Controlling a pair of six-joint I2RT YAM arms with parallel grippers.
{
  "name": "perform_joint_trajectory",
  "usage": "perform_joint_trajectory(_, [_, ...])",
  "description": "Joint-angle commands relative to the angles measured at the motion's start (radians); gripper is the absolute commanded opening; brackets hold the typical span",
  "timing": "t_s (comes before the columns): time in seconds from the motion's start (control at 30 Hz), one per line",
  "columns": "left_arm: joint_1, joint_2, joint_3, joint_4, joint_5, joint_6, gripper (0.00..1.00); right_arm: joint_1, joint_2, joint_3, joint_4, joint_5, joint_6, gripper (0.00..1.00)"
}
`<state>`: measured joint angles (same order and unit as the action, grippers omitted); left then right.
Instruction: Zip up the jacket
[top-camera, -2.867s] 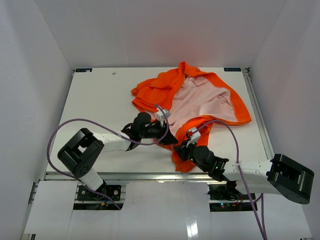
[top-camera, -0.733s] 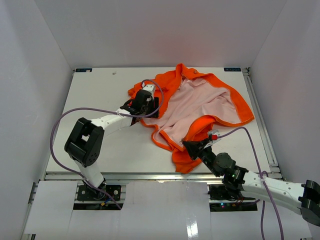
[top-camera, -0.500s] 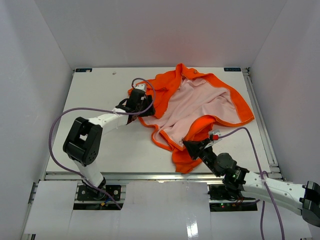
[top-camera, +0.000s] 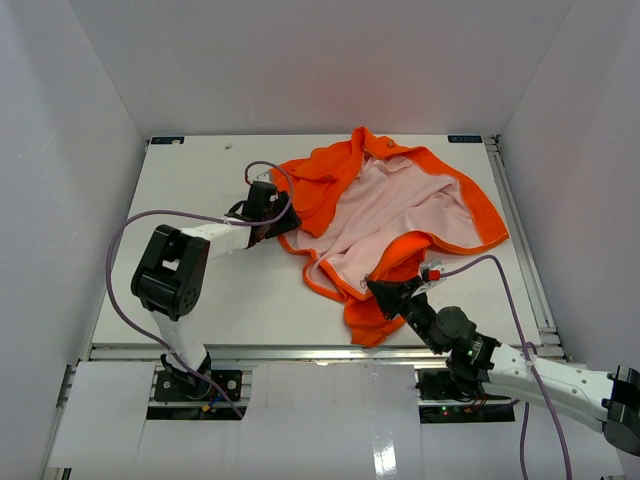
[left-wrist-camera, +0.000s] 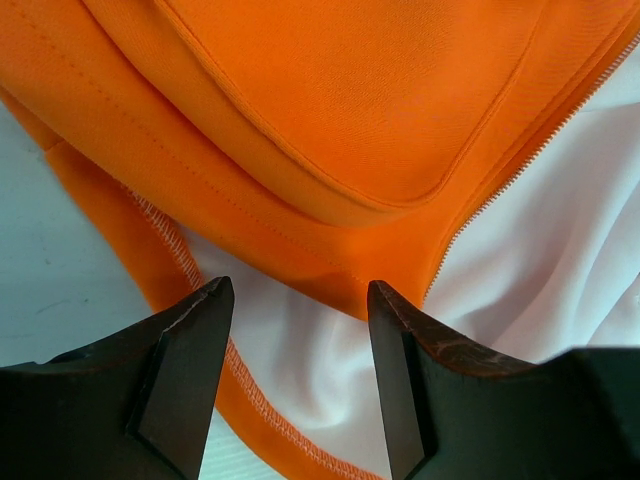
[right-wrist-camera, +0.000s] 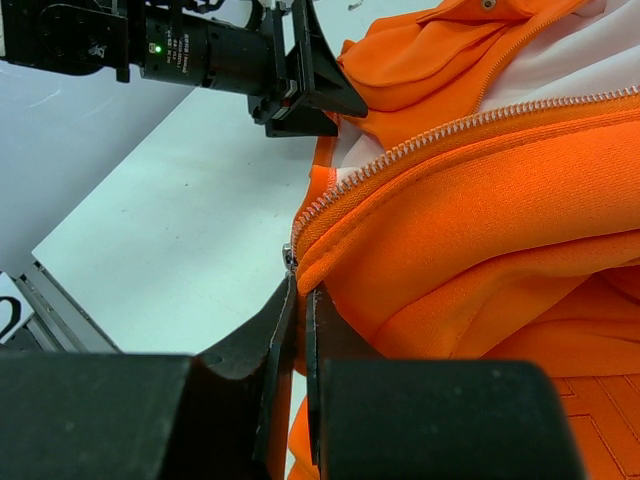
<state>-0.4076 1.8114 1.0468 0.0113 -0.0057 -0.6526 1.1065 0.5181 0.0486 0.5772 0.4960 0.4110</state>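
The orange jacket (top-camera: 330, 180) lies open on the white table (top-camera: 190, 180) with its pale pink lining (top-camera: 385, 205) facing up. My left gripper (top-camera: 284, 218) is open at the jacket's left edge. In the left wrist view its fingertips (left-wrist-camera: 215, 295) straddle an orange hem and pale lining (left-wrist-camera: 300, 360) without holding them. My right gripper (top-camera: 373, 288) is shut on the jacket's near front edge. The right wrist view shows its jaws (right-wrist-camera: 300, 292) pinching the orange fabric (right-wrist-camera: 480, 220) just below the zipper's metal end (right-wrist-camera: 289, 256). The zipper teeth (right-wrist-camera: 450, 132) run up and to the right.
White walls enclose the table on three sides. Purple cables (top-camera: 140, 225) loop from both arms. The left arm (right-wrist-camera: 190, 50) shows in the right wrist view, beyond the zipper edge. Bare table (right-wrist-camera: 170, 230) lies left of the jacket.
My left gripper has moved from beside the right gripper up and left to the jacket's left edge. The right gripper has risen a little, and the jacket lies slack between them.
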Motion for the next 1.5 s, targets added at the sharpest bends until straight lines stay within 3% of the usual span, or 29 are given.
perform_joint_trajectory(0.0, [0.009, 0.037, 0.076, 0.035, 0.045, -0.018, 0.66, 0.005, 0.011, -0.134, 0.046, 0.030, -0.005, 0.08])
perform_joint_trajectory(0.1, [0.010, 0.073, 0.100, 0.050, 0.054, -0.021, 0.64, 0.006, 0.022, -0.128, 0.047, 0.033, -0.008, 0.08])
perform_joint_trajectory(0.23, [0.012, 0.078, 0.091, 0.144, 0.087, -0.011, 0.54, 0.006, 0.035, -0.125, 0.053, 0.033, -0.014, 0.08])
perform_joint_trajectory(0.3, [0.015, 0.069, 0.102, 0.151, 0.061, -0.011, 0.32, 0.006, 0.047, -0.123, 0.057, 0.030, -0.018, 0.08])
perform_joint_trajectory(0.47, [0.019, 0.035, 0.132, 0.115, 0.033, -0.003, 0.00, 0.006, 0.056, -0.119, 0.060, 0.030, -0.018, 0.08])
perform_joint_trajectory(0.63, [0.037, -0.081, 0.094, 0.058, 0.027, -0.007, 0.00, 0.006, 0.053, -0.118, 0.050, 0.029, -0.009, 0.08])
perform_joint_trajectory(0.87, [0.136, -0.212, 0.021, 0.041, 0.292, -0.017, 0.00, 0.004, 0.066, -0.114, 0.046, 0.036, -0.002, 0.08])
perform_joint_trajectory(1.0, [0.139, -0.318, -0.055, 0.012, 0.281, 0.024, 0.00, 0.006, 0.063, -0.113, 0.041, 0.039, 0.000, 0.08])
perform_joint_trajectory(1.23, [0.135, -0.585, -0.370, 0.089, 0.328, 0.022, 0.00, 0.005, 0.052, -0.118, 0.037, 0.040, 0.006, 0.08])
perform_joint_trajectory(1.37, [0.133, -0.719, -0.529, 0.097, 0.311, 0.039, 0.19, 0.006, 0.060, -0.115, 0.039, 0.042, 0.009, 0.08])
perform_joint_trajectory(1.43, [0.128, -0.779, -0.532, 0.026, 0.281, 0.093, 0.45, 0.004, 0.069, -0.113, 0.040, 0.043, 0.009, 0.08])
perform_joint_trajectory(1.47, [0.118, -0.790, -0.523, 0.010, 0.262, 0.104, 0.49, 0.004, 0.071, -0.111, 0.040, 0.044, 0.009, 0.08])
